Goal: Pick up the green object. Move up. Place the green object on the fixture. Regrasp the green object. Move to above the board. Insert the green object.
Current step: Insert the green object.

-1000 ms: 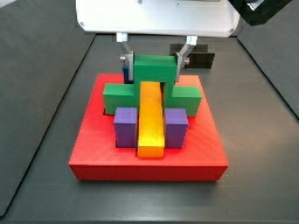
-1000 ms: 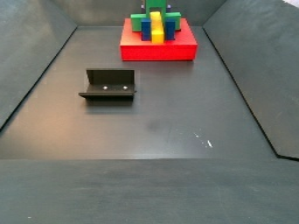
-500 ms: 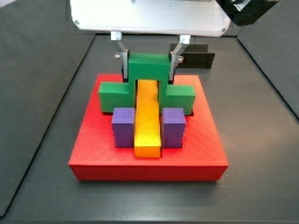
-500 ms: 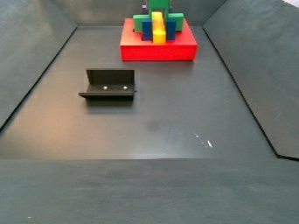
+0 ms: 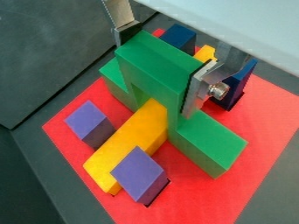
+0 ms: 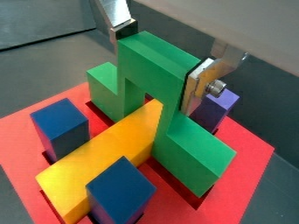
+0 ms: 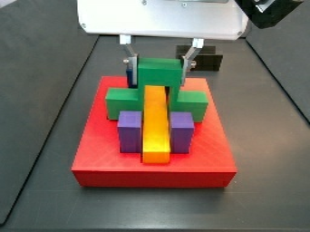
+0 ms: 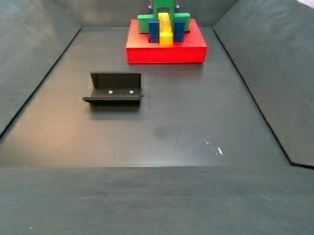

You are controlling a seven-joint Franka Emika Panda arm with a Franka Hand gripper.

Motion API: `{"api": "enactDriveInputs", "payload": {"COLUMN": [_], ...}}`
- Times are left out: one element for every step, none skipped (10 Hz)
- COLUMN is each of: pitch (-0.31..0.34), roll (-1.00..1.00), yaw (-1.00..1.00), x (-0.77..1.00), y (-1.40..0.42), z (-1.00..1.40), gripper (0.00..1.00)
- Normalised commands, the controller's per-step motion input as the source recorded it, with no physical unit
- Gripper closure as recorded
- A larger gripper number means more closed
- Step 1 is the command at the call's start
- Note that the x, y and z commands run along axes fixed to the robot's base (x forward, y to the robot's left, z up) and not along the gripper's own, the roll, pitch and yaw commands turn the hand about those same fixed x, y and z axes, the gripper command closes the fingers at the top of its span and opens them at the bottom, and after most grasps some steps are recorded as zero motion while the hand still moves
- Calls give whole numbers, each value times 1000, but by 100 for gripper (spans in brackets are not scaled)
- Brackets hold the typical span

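While straddling the yellow bar (image 7: 155,125) on the board (image 7: 154,156), green object (image 7: 155,72) held at its raised middle by the gripper (image 7: 158,66), one silver finger (image 7: 129,65) on each side face. Clenched on the green object, as seen in both wrist views: one finger plate (image 5: 198,86) pressed flat to a side of the raised middle, the second finger (image 5: 121,19) against the opposite side. Same grasp in a wrist view (image 6: 205,83), with the plate touching the green wall. Side wings of the green object (image 5: 170,96) resting low on the red board (image 5: 251,188), spread to both sides of the bar (image 5: 128,144). Bar passing under the raised middle like through an arch.

Two purple blocks (image 7: 130,129) standing beside the near part of the bar, one on each side, touching or nearly touching it. Blue blocks (image 6: 61,127) at the other end of the bar, also one per side, seen in a wrist view.

Fixture (image 8: 114,89) standing alone on the dark floor (image 8: 172,138), well apart from the board (image 8: 166,51), nothing on it. Board far at the back in that side view, with the green object (image 8: 162,18) upon it. Cannot tell if the green object is seated fully into its slots.
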Motion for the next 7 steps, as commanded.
{"api": "enactDriveInputs", "payload": {"pitch": [70,67,56,43,39,21,0], "roll": [0,0,0,0,0,0,17], "yaw": [-106,-114,-89,-37,-43,-14,0], "x": [0,0,0,0,0,-3,-40], "y": [229,223,146,60,97,11,0], "z": [0,0,0,0,11,0,-100], "gripper": [100,100,100,100,100,100,100]}}
